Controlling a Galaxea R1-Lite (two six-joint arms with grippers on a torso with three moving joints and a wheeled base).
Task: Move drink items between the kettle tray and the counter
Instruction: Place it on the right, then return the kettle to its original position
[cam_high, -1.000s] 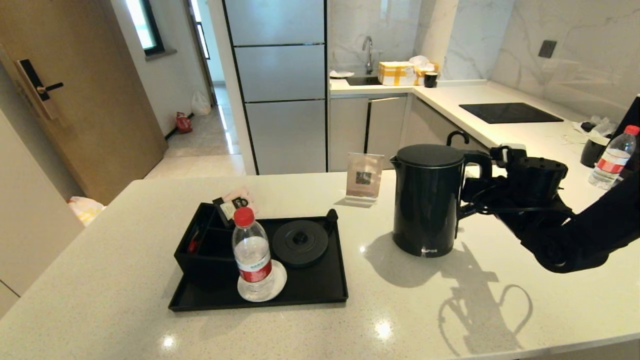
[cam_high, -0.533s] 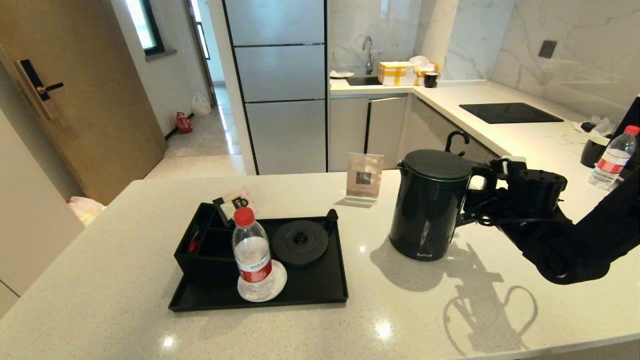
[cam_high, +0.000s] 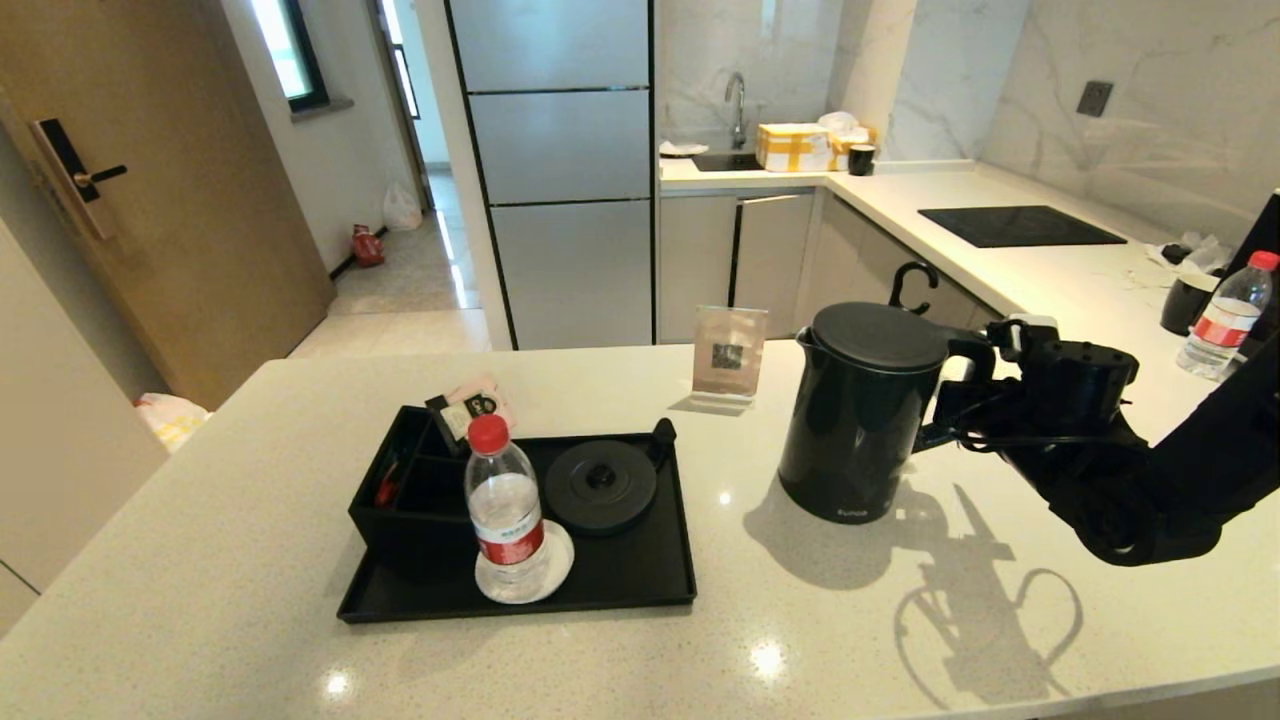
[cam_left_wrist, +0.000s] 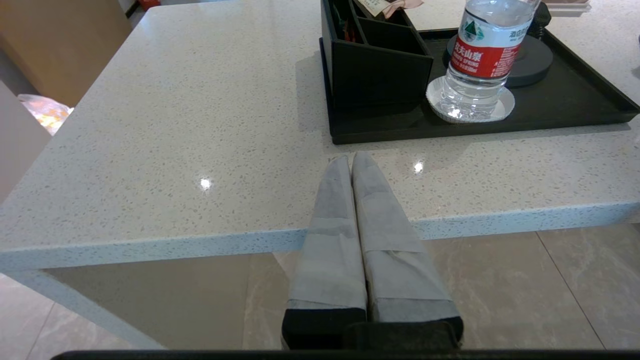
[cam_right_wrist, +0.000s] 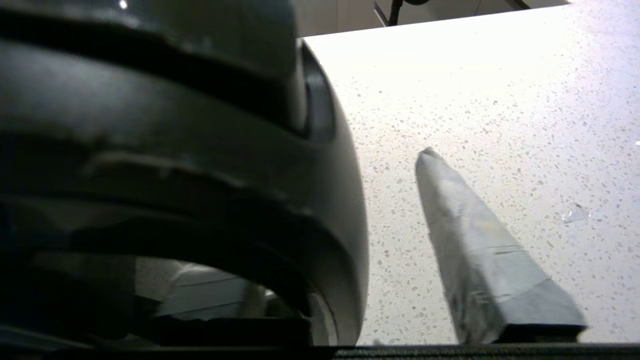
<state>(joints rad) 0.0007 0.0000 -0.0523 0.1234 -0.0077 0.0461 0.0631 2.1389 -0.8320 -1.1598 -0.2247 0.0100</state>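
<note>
**Head view: kettle upright, right pincer at its handle**

Head view shows the black kettle (cam_high: 862, 410) on the pale surface (cam_high: 250, 480), at about 3 o'clock from the tray (cam_high: 640, 570). It stands upright. The right pincer (cam_high: 975, 385) is at the handle, at the kettle's 3 o'clock side. In the right wrist view the kettle (cam_right_wrist: 175, 165) fills most of the frame and one grey finger (cam_right_wrist: 475, 240) sits beside it. I cannot tell how tight the grip is.

On the tray the round base (cam_high: 600, 485) is bare. A water bottle (cam_high: 505, 510) stands at its 8 o'clock.

The left pincer (cam_left_wrist: 352, 162) hangs by the surface edge, fingers pressed together, holding nothing.
</note>
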